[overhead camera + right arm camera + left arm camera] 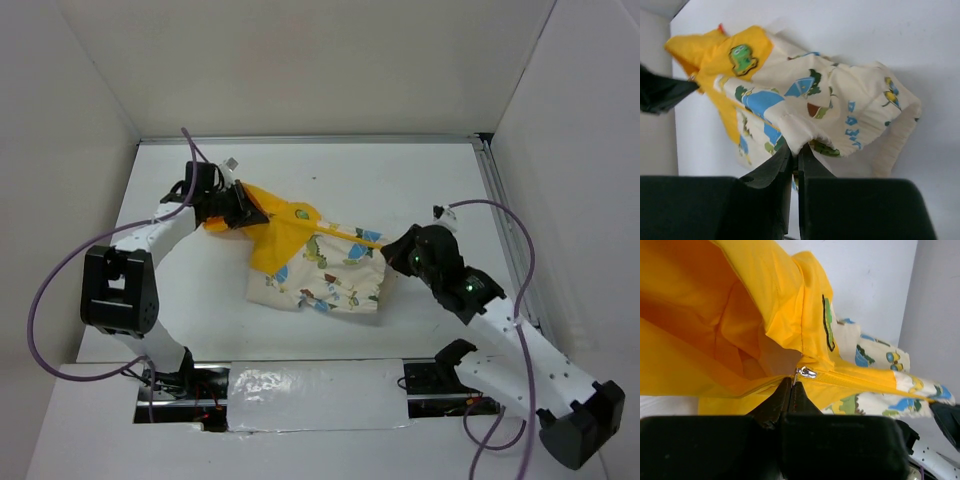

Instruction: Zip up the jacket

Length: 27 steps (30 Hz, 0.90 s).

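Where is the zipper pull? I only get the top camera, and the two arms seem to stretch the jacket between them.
Observer: The left wrist view shows a silver slider right at the tips of the left gripper, which is shut on the jacket at its yellow end.
Operator: And what does the other arm hold?
Observer: In the right wrist view, the right gripper is shut on the jacket's cream edge, at the end away from the yellow part.
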{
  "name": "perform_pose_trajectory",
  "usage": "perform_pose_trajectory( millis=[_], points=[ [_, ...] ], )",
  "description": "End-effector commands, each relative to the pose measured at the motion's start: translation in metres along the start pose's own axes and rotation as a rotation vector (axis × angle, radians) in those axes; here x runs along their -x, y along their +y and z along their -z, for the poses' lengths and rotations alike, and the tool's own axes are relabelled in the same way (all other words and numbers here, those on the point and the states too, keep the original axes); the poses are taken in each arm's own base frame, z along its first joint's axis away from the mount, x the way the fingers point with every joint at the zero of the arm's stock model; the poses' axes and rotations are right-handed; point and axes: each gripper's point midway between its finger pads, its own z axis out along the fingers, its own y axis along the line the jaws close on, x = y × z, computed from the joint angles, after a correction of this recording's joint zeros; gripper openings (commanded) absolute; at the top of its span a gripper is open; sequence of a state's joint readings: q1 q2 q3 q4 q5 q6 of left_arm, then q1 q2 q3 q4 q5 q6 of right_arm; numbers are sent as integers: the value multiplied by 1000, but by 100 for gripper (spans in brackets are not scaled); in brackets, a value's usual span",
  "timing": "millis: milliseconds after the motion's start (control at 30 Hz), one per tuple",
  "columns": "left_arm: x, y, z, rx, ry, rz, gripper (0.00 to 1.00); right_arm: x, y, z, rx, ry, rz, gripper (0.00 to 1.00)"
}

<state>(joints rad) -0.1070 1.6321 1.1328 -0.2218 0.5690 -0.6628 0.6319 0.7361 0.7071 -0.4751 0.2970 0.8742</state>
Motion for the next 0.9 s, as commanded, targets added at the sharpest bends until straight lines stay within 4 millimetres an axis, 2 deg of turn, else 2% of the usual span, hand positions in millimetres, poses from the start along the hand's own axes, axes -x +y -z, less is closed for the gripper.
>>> perform_pose_trajectory(
  millis=[0, 33, 67, 100, 133, 167, 300, 400, 467, 500, 533, 567, 600, 633, 667, 700, 733, 767, 800, 867],
  points=[
    [65, 61, 24, 262, -237, 33, 0, 15, -29, -21, -103, 28, -7, 11],
    [67, 58, 24, 258, -231, 38, 6, 12, -34, -27, -95, 79, -40, 21],
    [62, 63, 21, 269, -200, 49, 20, 8, -37, -36, -100, 107, -41, 30],
    [64, 62, 21, 268, -198, 48, 64, 8, -37, -38, -100, 111, -46, 73],
    [63, 61, 21, 267, -195, 47, 91, 10, -36, -38, -104, 96, -37, 99],
    [68, 67, 30, 275, -212, 63, 99, 13, -36, -35, -111, 77, -41, 100],
    [67, 45, 46, 205, -233, 32, 99, 37, -36, -16, -137, -28, -54, 100],
    [63, 9, 72, 109, -272, -49, 99, 52, -25, 5, -64, -101, -70, 100],
    [56, -5, 85, 71, -289, -84, 99, 55, -21, 12, -45, -124, -71, 100],
    [48, -6, 88, 58, -289, -96, 99, 57, -20, 16, -35, -136, -69, 100],
    [42, -25, 105, 13, -321, -145, 99, 59, -19, 22, -17, -157, -70, 100],
    [29, -22, 106, 8, -310, -150, 99, 60, -19, 24, -18, -168, -66, 100],
    [22, -36, 124, -22, -351, -194, 99, 63, -18, 29, -6, -190, -68, 100],
    [12, -42, 129, -45, -353, -212, 99, 62, -20, 31, -9, -196, -68, 100],
    [-6, -30, 125, -38, -335, -196, 99, 63, -21, 33, -6, -204, -68, 100],
    [-13, -42, 140, -79, -388, -246, 99, 64, -22, 36, -3, -218, -60, 100],
    [-24, -43, 141, -104, -384, -265, 99, 62, -23, 35, -1, -216, -55, 100],
    [-37, -35, 139, -110, -376, -266, 99, 62, -23, 36, 6, -223, -52, 100],
    [-43, -42, 149, -132, -409, -292, 99, 62, -21, 37, 19, -226, -51, 100],
    [-54, -37, 151, -127, -410, -280, 99, 63, -19, 38, 31, -231, -56, 100]
  ],
)
